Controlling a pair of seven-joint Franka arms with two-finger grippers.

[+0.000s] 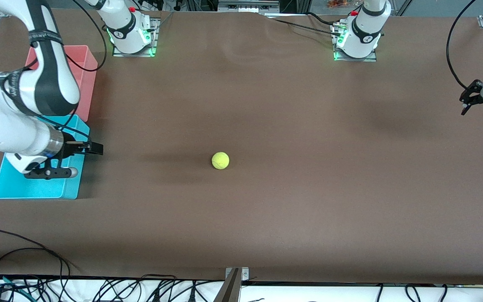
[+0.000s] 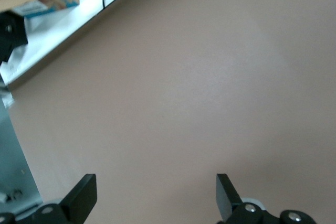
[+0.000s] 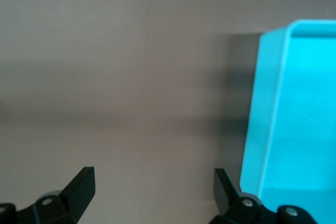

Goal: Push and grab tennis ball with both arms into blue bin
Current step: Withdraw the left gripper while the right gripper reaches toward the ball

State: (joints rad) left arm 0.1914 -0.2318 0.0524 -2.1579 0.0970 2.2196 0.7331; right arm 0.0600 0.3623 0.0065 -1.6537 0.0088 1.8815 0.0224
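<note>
So, both pincers are spread wide and nothing is held or touched by either one. The left pincer (image 1: 482,102) is seen up in the air over the brown surface (image 1: 308,188) at the left arm's end, with its fingers (image 2: 84,195) well apart and only bare surface showing between them in the left wrist view. The right pincer (image 1: 71,159) is hung over the blue bin (image 1: 27,188) at the right arm's end, just at the bin's edge; its fingertips (image 3: 81,184) are likewise parted, one over the surface and one by the bin wall (image 3: 265,103).

A good part of the blue bin is covered by the right arm (image 1: 19,109) in the front view, so its inside can't be made out fully. The pink bin (image 1: 84,71) is partly hidden by that arm too. The left arm is cut off at the frame edge, and only its wrist end and pincer are shown.

The tennis ball (image 1: 220,160) is found alone near the middle of the surface, well apart from both pincers and the bins. No pointing direction can be given for a round ball. The blue bin's long side is run from the robots toward the front camera, with the pink bin just beside it, farther from that camera.
</note>
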